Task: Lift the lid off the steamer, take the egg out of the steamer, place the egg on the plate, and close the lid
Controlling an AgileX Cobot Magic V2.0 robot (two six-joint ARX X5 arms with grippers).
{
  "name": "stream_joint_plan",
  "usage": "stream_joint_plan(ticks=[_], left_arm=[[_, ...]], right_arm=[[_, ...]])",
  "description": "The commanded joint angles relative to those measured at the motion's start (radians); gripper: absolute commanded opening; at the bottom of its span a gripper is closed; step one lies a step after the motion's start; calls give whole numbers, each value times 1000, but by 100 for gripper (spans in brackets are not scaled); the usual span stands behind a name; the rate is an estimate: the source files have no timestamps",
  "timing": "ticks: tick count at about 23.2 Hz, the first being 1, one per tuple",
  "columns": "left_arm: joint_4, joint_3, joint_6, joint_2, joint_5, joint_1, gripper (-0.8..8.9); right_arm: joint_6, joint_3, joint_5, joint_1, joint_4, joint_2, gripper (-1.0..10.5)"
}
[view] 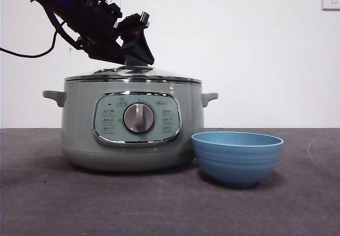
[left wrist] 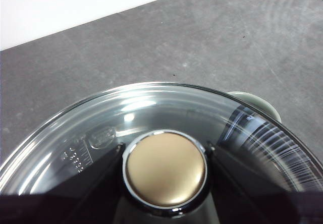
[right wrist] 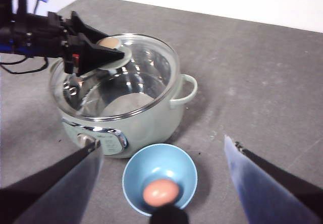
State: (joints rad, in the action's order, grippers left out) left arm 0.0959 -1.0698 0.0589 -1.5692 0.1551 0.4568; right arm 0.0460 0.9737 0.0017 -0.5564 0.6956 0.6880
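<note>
Two grippers showed, only one at work. Farthest left in the front view, the left gripper (view: 133,52) came down at a slant onto the shallow domed glass lid (view: 133,74) with its chrome rim, the two black jaws standing either side of the round knob (left wrist: 166,169) and pressed against it, so it held the lid by that knob. The lid lay level and seated on the large round pale sage-green steamer (view: 79,119), knob pointing straight up; judged from that, the closing step was all but done and the jaws only needed to let go. The steamer stood upright on the grey table (view: 53,204), its silver dial (view: 139,118) facing the front camera and its two stubby handles out along the table's width. Just right of it, close but apart, sat the small round blue ribbed plate (view: 237,164), mouth upward, with the pale brown egg (right wrist: 161,192) resting in its bottom. The right gripper (right wrist: 161,183) hovered short of the plate, jaws spread wide, holding nothing.
</note>
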Motion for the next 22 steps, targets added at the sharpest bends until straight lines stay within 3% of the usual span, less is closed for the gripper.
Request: stream_joint_plan(ticks=[1, 5, 7, 11, 12, 22], left_arm=[[5, -13, -10, 3, 2, 2, -9], [-39, -13, -10, 3, 3, 2, -3], [-43, -13, -11, 3, 3, 2, 64], [-39, -14, -12, 3, 4, 2, 514], [-41, -14, -12, 4, 4, 2, 549], [-256, -138, -11, 48, 5, 2, 548]], right_arm=[[10, -8, -3, -2, -5, -1, 413], [10, -8, -3, -2, -5, -1, 414], [10, -8, -3, -2, -5, -1, 414], [10, -8, -4, -2, 0, -1, 414], [10, -8, -4, -2, 4, -1, 414], [10, -8, -14, -2, 52, -1, 414]])
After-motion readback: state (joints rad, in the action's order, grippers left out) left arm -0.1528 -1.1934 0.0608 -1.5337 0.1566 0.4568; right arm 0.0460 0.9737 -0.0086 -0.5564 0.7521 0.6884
